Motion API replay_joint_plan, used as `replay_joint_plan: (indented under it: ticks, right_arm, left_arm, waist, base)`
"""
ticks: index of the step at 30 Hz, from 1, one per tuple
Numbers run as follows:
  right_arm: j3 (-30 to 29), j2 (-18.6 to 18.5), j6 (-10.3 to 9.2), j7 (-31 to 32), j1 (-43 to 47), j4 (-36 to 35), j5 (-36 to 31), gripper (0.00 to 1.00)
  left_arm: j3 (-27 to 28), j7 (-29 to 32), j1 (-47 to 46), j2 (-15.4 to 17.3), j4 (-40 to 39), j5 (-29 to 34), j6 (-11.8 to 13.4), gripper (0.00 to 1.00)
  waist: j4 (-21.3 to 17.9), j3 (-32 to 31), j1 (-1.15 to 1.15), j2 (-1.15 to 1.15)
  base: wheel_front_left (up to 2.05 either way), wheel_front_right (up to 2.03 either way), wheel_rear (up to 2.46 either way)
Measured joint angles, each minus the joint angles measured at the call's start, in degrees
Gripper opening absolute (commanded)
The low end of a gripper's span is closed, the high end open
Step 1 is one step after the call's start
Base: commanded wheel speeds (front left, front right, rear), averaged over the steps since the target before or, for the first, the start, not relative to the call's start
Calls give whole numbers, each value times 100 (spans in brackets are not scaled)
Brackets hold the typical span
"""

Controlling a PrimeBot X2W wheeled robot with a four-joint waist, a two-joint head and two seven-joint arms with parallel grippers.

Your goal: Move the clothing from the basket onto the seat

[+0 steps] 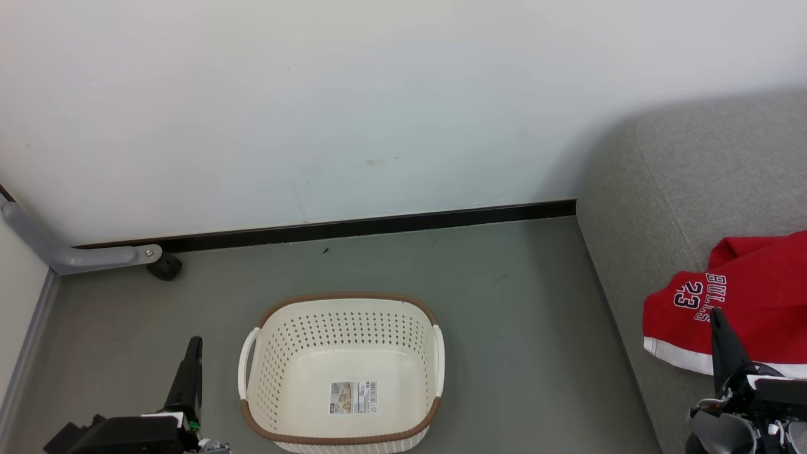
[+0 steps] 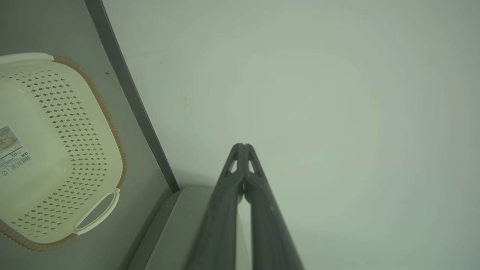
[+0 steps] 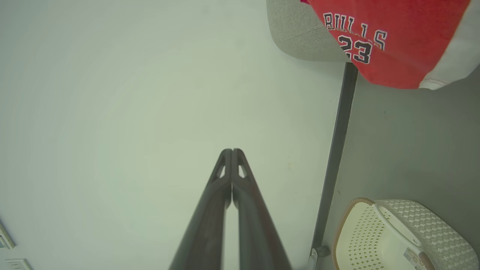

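- Standing on the smooth grey floor (image 1: 517, 302), the perforated cream basket (image 1: 343, 328) (brown woven-look rim) sits near a black baseboard (image 1: 378, 226).
- Red "BULLS 23" garment (image 1: 750, 296) lies on the textured grey sofa (image 1: 693, 164), white hem overhanging.
- Left gripper (image 2: 243, 146) and right gripper (image 3: 231, 150): fingers pressed together, gripping nothing.

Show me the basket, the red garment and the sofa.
basket (image 1: 343, 295), head view, far brown rim.
red garment (image 1: 763, 296), head view, plain red cloth.
sofa (image 1: 630, 239), head view, grey rounded edge.
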Motion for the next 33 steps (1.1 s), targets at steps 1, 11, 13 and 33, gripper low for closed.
replay_joint_plan:
  ticks: [1, 11, 13, 33]
  right_arm:
    - [0, 0, 0, 0, 0, 0, 0, 0]
    - [0, 0, 0, -1, 0, -1, 0, 0]
    - [0, 0, 0, -1, 1, -1, 0, 0]
    - [0, 1, 1, -1, 3, -2, 1, 0]
  left_arm:
    - [-1, 0, 0, -1, 0, 0, 0, 0]
    - [-1, 0, 0, -1, 0, 0, 0, 0]
    - [-1, 0, 0, -1, 0, 0, 0, 0]
    - [-1, 0, 0, -2, -1, 0, 0, 0]
  waist:
    - [0, 0, 0, 0]
    - [0, 0, 0, 0]
    - [0, 0, 0, 0]
    - [0, 0, 0, 0]
  base:
    - [0, 0, 0]
    - [0, 0, 0]
    - [0, 0, 0]
    - [0, 0, 0]
